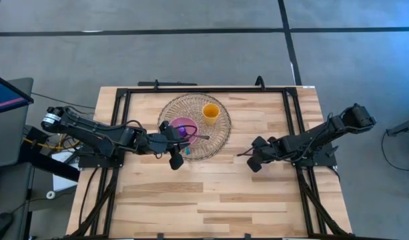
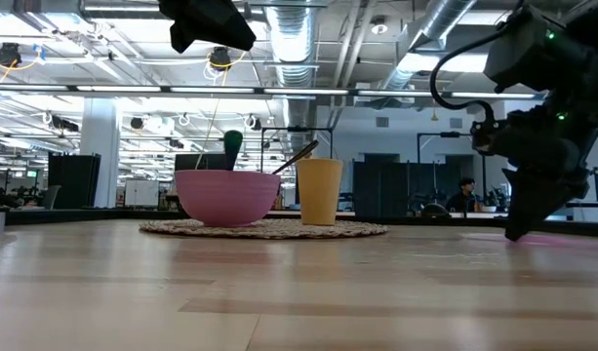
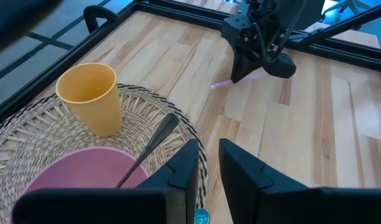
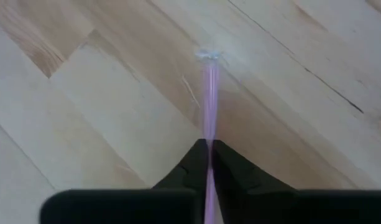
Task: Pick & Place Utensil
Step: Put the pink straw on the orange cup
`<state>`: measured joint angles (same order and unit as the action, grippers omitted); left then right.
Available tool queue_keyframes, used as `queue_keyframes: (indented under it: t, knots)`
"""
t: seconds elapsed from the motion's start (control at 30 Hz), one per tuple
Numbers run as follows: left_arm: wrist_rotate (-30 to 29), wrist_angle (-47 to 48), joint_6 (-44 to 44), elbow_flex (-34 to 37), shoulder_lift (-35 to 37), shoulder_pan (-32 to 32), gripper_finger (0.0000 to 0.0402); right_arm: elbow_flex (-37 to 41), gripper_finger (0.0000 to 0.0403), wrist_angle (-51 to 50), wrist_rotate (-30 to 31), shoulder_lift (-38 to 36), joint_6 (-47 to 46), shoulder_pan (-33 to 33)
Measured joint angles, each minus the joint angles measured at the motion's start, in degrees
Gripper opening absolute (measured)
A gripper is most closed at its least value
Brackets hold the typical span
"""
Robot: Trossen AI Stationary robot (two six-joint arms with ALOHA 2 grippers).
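Observation:
A pink bowl [image 1: 184,125] and a yellow cup [image 1: 211,113] stand on a round woven mat [image 1: 221,133]. A metal utensil [image 3: 151,144] lies in the bowl with its handle leaning out over the rim. A teal-handled utensil [image 2: 232,148] also leans in the bowl. My left gripper [image 3: 207,155] hovers above the bowl's near side, open by a narrow gap, with the teal handle end [image 3: 201,216] below it. My right gripper [image 4: 209,149] is down at the table right of the mat, shut on a thin pink stick [image 4: 209,93]. My right gripper pinches the thin pink stick between its two fingertips [image 4: 193,163], coming down at a slant from the table's right. The stick runs along the fingers. Its free end [image 3: 218,84] lies flat on the wooden table, pointing toward the mat.
A black frame [image 1: 191,90] borders the table's far, left and right sides. Bare wood [image 1: 204,200] stretches across the near half. The right arm [image 1: 311,140] reaches in from the right edge, the left arm [image 1: 104,137] from the left.

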<state>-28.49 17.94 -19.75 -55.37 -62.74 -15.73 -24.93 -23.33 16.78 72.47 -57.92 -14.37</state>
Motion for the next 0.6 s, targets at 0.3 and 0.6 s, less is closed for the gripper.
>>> queue_keyframes:
  t: [0.3,0.6]
  knots:
    - [0.0,0.0,0.0,0.0,0.0,0.0,0.0065,-0.3,0.0004,5.0,-0.2,-0.7,4.4,0.2]
    - [-0.9,0.0,0.0,0.0,0.0,0.0,0.0065,-11.6,0.0002,7.7,8.2,-5.6,27.1,3.1]
